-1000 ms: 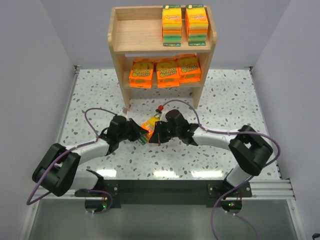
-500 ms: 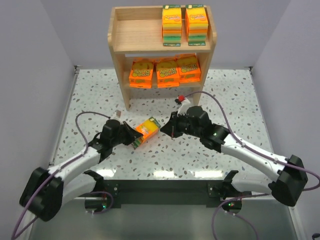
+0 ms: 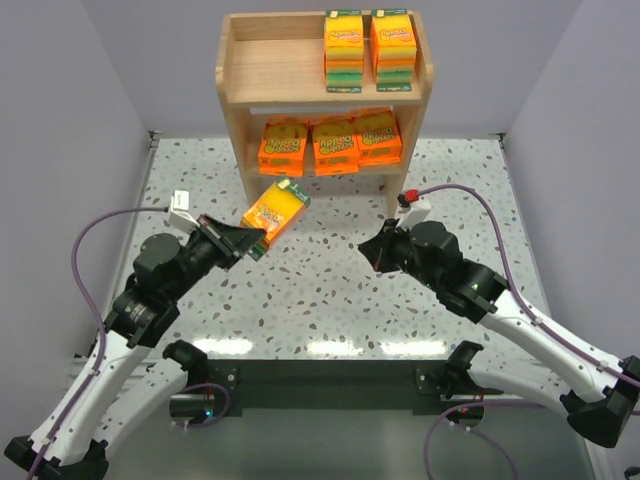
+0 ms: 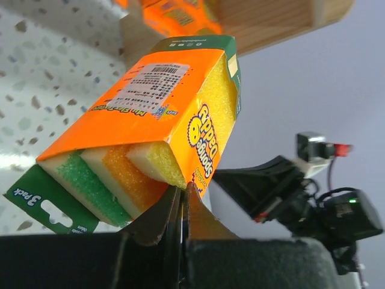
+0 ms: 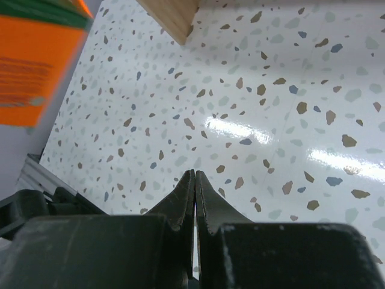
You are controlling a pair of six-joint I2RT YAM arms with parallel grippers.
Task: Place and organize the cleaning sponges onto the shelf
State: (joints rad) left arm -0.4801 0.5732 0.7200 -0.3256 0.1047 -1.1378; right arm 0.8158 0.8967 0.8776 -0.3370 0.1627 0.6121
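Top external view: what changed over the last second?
The left gripper closed on the sponge pack and carried it left and toward the shelf. The right gripper, shut and empty, pulled back to the right. The five shelved packs stayed put.

A robotics lab cell; plain grey walls (image 3: 60, 100) enclose a speckled tabletop (image 3: 330, 300) edged by a metal rail (image 3: 540, 375).

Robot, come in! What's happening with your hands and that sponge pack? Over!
Left hand shut on the sponge pack, held off the table. Right hand shut, empty. Shelf top left bare, path looks clear. Over.
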